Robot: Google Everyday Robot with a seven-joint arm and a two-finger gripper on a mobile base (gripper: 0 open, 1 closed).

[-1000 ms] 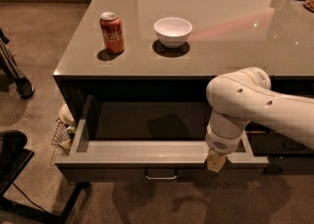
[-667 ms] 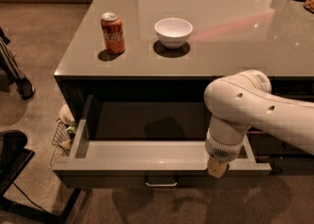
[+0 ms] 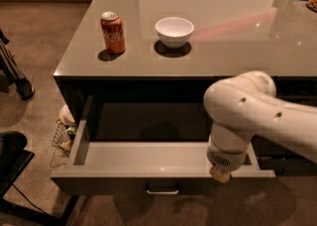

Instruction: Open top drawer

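Note:
The top drawer [image 3: 148, 158] stands pulled out from under the grey counter, its light grey box interior showing and empty. Its dark front faces me with a small metal bar handle [image 3: 162, 190] at the centre. My white arm reaches in from the right. The gripper [image 3: 220, 173] hangs at the drawer's front rim, right of the handle, with only a tan tip showing below the wrist.
On the counter [image 3: 237, 46] stand a red soda can [image 3: 113, 32] and a white bowl [image 3: 174, 31]. A wire basket with items [image 3: 63, 138] sits on the floor left of the cabinet. A dark chair base [image 3: 12, 170] is at lower left.
The drawer has slid further out toward me, and the arm and gripper have moved with its front rim.

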